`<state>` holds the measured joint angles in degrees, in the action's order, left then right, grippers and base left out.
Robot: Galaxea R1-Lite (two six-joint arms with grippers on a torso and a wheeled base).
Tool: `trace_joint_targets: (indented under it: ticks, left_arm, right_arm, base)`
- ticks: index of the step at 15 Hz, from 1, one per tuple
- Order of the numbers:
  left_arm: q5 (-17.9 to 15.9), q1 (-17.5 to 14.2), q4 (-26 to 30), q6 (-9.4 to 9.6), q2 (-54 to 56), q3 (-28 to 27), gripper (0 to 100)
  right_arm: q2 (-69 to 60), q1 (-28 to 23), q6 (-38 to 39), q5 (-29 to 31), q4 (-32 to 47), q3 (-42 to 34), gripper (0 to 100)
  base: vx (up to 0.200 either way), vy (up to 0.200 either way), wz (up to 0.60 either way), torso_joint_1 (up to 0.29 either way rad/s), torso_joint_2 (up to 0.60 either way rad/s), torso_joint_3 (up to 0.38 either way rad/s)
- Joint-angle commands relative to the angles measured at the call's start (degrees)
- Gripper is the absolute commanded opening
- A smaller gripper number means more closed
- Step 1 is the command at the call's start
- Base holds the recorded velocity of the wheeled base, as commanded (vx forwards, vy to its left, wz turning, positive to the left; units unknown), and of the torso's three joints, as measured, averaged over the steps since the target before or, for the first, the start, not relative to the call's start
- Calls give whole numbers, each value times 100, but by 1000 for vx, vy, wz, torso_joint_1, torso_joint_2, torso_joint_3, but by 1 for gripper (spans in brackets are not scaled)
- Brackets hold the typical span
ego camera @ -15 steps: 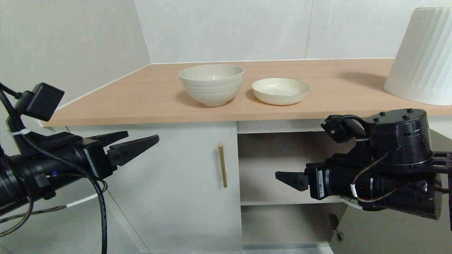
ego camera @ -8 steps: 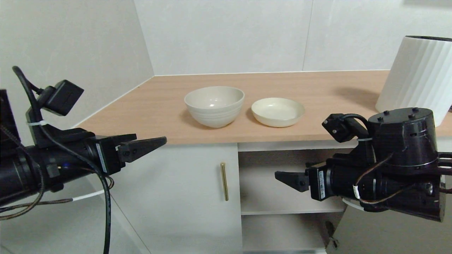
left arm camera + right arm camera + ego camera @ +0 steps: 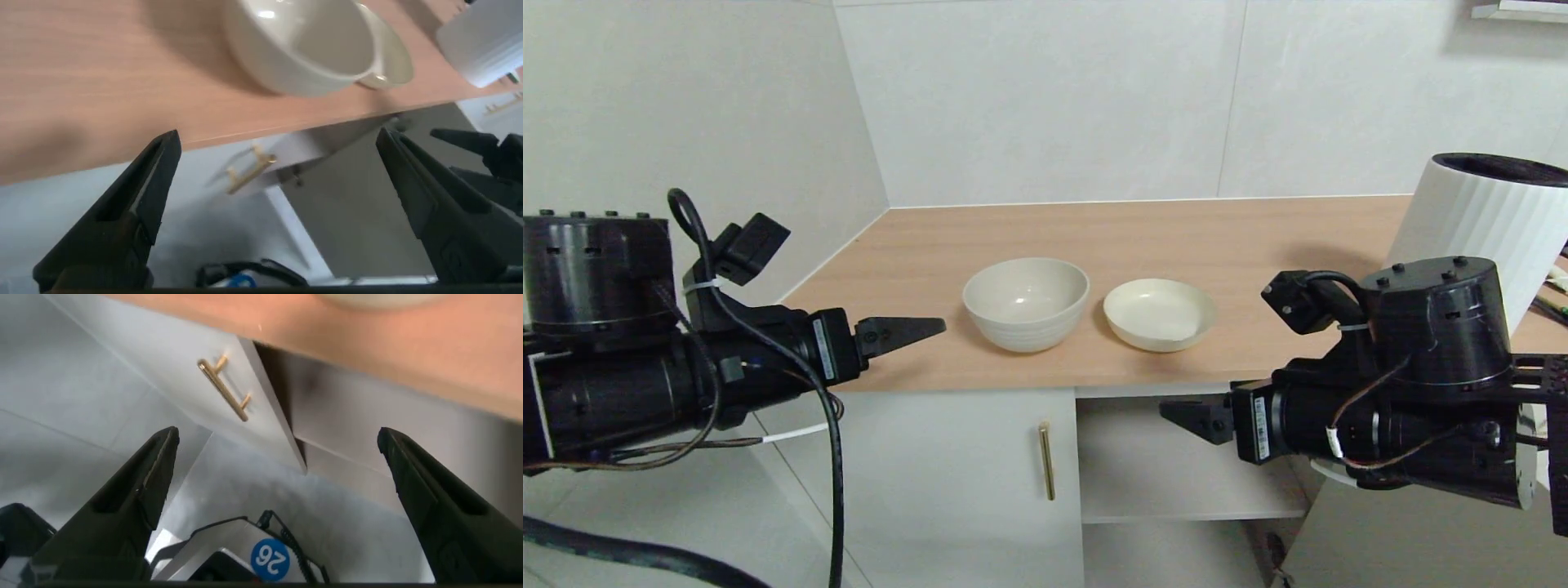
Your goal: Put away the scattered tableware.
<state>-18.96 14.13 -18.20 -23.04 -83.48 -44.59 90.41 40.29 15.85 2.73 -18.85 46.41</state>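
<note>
No readable text outside the robot.

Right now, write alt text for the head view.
A deep cream bowl and a shallow dish sit side by side on a wooden counter above a cabinet open on its right. The left gripper and right gripper hover in front, both empty.

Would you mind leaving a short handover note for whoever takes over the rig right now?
Left gripper: open, empty, at the front edge of the counter, left of the deep bowl.
Right gripper: open, empty, below the counter, before the open cabinet bay.
Deep bowl and shallow dish: side by side on the counter.
Done: nothing stowed. Left: put both away.
</note>
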Motion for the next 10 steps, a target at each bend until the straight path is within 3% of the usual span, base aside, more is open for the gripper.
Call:
trace_joint_targets:
  ticks: [1,3,5,6,10]
  left_arm:
    - [6,29,-17,-43,-353,-32,100]
    - [6,46,-17,-245,-432,-93,100]
    - [15,152,-17,-1018,-626,-296,100]
    - [41,169,-17,-1238,-731,-366,100]
    - [68,169,-8,-1792,-1065,-577,100]
  right_arm:
    - [109,-12,6,-1,-5,8,100]
    - [118,-56,6,-1,-5,8,100]
    - [188,-118,6,-1,-5,26,100]
    - [232,-153,6,-1,-14,35,100]
    - [460,-223,-3,52,-400,8,100]
  base:
    - [0,0,0,203,-486,-281]
    - [0,0,0,205,-486,-276]
    - [0,0,0,222,-500,-286]
    - [0,0,0,217,-505,-281]
    - [0,0,0,115,-249,-138]
